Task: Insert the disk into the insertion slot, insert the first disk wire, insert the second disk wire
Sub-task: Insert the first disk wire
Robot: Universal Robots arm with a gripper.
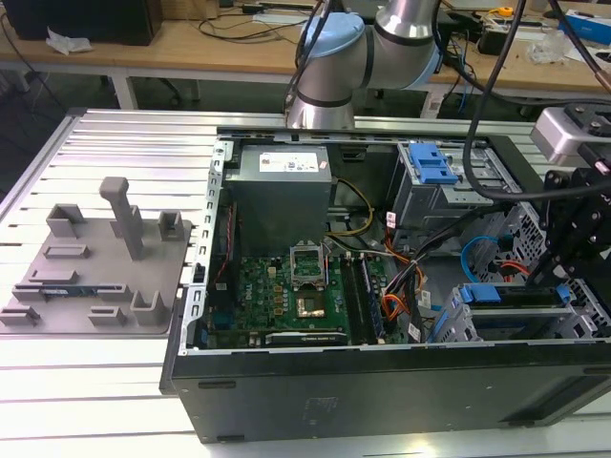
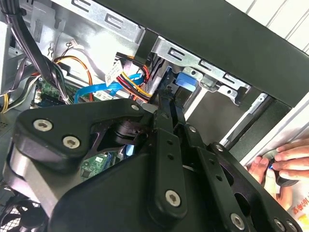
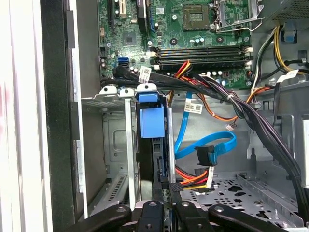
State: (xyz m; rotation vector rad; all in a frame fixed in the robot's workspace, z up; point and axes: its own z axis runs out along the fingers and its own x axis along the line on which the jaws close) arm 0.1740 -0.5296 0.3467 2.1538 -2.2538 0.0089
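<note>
The disk (image 3: 159, 154) stands on edge inside the insertion slot (image 3: 118, 145), its blue caddy tab (image 3: 151, 123) towards the motherboard. My gripper (image 3: 165, 193) is shut on the first disk wire's plug at the disk's outer end, with its fingers close together. In the exterior view the gripper (image 1: 558, 286) hangs at the case's right end over the disk (image 1: 511, 301) in the silver cage (image 1: 453, 324). The first disk wire (image 3: 193, 178), red and orange with a dark plug, is held by its plug in the fingertips. The second disk wire (image 3: 212, 145), flat and blue, curls loose beside it, its plug unconnected.
A thick black cable bundle (image 3: 241, 111) crosses above the cage. The motherboard (image 1: 305, 286) and power supply (image 1: 282, 181) fill the case's left. A taller grey bay with a blue lever (image 1: 430, 172) stands behind. A person's hand (image 2: 289, 162) rests outside the case. A grey fixture (image 1: 95, 267) sits on the exterior view's left.
</note>
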